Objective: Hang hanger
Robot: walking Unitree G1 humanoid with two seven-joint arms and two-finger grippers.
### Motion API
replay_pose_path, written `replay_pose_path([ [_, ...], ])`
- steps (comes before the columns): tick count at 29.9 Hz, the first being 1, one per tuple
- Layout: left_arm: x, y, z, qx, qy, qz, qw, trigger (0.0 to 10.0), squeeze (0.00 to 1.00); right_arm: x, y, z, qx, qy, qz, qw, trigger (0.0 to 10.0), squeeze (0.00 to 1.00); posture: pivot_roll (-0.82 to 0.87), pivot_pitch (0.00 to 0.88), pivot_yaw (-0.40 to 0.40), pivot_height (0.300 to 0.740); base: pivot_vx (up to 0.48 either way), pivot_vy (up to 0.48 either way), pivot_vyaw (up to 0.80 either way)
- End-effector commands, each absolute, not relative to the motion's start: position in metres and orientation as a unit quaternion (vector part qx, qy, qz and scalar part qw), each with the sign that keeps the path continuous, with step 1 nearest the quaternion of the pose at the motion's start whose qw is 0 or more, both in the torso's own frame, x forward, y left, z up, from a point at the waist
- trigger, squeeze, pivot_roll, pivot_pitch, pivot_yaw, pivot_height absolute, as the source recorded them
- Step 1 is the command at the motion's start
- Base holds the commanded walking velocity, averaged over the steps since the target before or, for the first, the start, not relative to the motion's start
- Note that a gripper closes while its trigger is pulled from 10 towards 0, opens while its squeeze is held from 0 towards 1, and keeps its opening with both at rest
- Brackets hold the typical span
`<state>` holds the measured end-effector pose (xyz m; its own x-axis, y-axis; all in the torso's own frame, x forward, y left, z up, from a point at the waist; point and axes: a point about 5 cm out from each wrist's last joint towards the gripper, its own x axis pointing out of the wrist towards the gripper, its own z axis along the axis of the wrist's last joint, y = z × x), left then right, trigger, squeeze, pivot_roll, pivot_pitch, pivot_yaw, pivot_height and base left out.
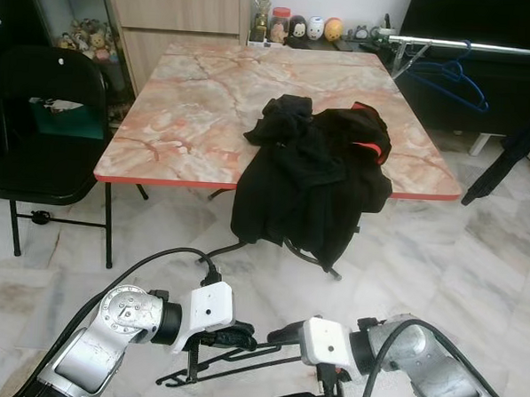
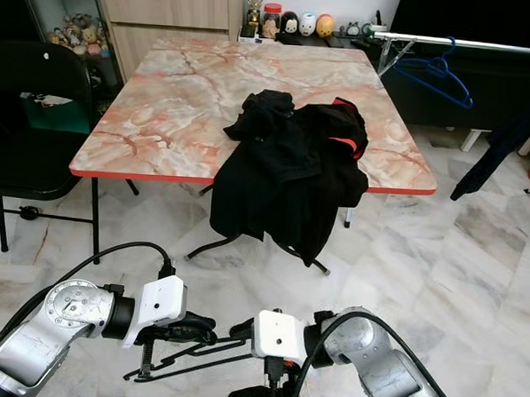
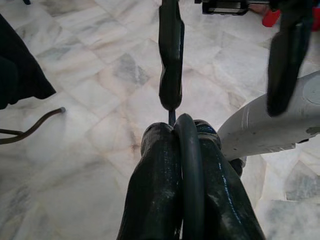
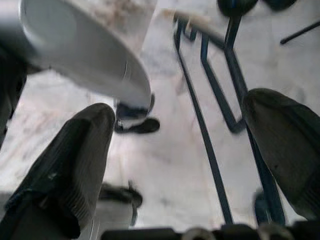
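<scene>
Your left gripper (image 3: 172,140) has its two black fingers (image 3: 155,190) pressed tight on a bar of the black hanger (image 1: 230,361), which lies across low in front of you, above the marble floor (image 1: 439,270). Your right gripper (image 4: 185,145) has its jaws spread wide, with the hanger's thin bars running between the two pads (image 4: 80,155), untouched by either as far as you can see. From the head, both silver arms meet near the bottom of the picture, the hanger stretched between them.

Ahead of you stands a folding table (image 1: 199,97) with a pink marbled top and red edge. A black garment (image 1: 311,174) is heaped on its near right part and hangs down over the edge. A black folding chair (image 1: 46,142) sits at your left. At the far right, a blue hanger (image 1: 454,77) hangs from a metal rail (image 1: 486,47).
</scene>
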<state>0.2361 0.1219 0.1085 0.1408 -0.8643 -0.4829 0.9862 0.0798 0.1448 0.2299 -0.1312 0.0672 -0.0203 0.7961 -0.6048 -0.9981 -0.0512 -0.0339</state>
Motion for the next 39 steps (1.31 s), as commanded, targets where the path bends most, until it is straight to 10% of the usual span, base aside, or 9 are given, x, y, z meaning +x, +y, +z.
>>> replay_pose_path([
  [1, 0.236, 0.117, 0.119, 0.234, 0.122, -0.652, 0.711, 10.0, 0.00, 0.232, -0.137, 0.063, -0.259, 0.226, 0.673, 0.655, 10.0, 0.00, 0.03, 0.000, -0.035, 0.740, 0.000, 0.000, 0.00],
  [6, 0.235, 0.115, 0.122, 0.234, 0.122, -0.654, 0.709, 10.0, 0.00, 0.233, -0.137, 0.061, -0.253, 0.232, 0.670, 0.659, 9.5, 0.00, 0.03, 0.000, -0.035, 0.740, 0.000, 0.000, 0.00],
  [8, 0.235, 0.114, 0.122, 0.233, 0.122, -0.654, 0.710, 10.0, 0.00, 0.233, -0.138, 0.059, -0.251, 0.235, 0.670, 0.658, 7.3, 0.00, 0.03, 0.000, -0.036, 0.740, 0.000, 0.000, 0.00],
  [9, 0.235, 0.114, 0.123, 0.234, 0.122, -0.653, 0.710, 10.0, 0.00, 0.233, -0.138, 0.058, -0.249, 0.237, 0.668, 0.660, 0.6, 0.00, 0.03, 0.000, -0.036, 0.740, 0.000, 0.000, 0.00],
  [10, 0.235, 0.114, 0.123, 0.234, 0.122, -0.653, 0.710, 10.0, 0.00, 0.233, -0.139, 0.057, -0.249, 0.238, 0.666, 0.661, 0.0, 0.00, 0.03, 0.000, -0.036, 0.740, 0.000, 0.000, 0.00],
  [12, 0.235, 0.113, 0.123, 0.234, 0.121, -0.652, 0.711, 10.0, 0.00, 0.235, -0.139, 0.055, -0.253, 0.238, 0.660, 0.666, 3.1, 0.00, 0.03, 0.000, -0.036, 0.740, 0.000, 0.000, 0.00],
  [14, 0.235, 0.113, 0.124, 0.234, 0.121, -0.651, 0.711, 10.0, 0.00, 0.237, -0.140, 0.053, -0.254, 0.237, 0.652, 0.673, 10.0, 0.00, 0.03, 0.000, -0.036, 0.740, 0.000, 0.000, 0.00],
  [24, 0.236, 0.110, 0.125, 0.231, 0.116, -0.651, 0.714, 10.0, 0.00, 0.268, -0.140, 0.066, -0.272, 0.173, 0.564, 0.760, 10.0, 0.00, 0.03, 0.000, -0.034, 0.740, 0.000, 0.000, 0.00],
  [39, 0.236, 0.109, 0.126, 0.231, 0.118, -0.652, 0.713, 10.0, 0.00, 0.248, -0.134, 0.062, -0.223, 0.202, 0.646, 0.701, 10.0, 0.00, 0.04, 0.000, -0.037, 0.740, 0.000, 0.000, 0.00],
])
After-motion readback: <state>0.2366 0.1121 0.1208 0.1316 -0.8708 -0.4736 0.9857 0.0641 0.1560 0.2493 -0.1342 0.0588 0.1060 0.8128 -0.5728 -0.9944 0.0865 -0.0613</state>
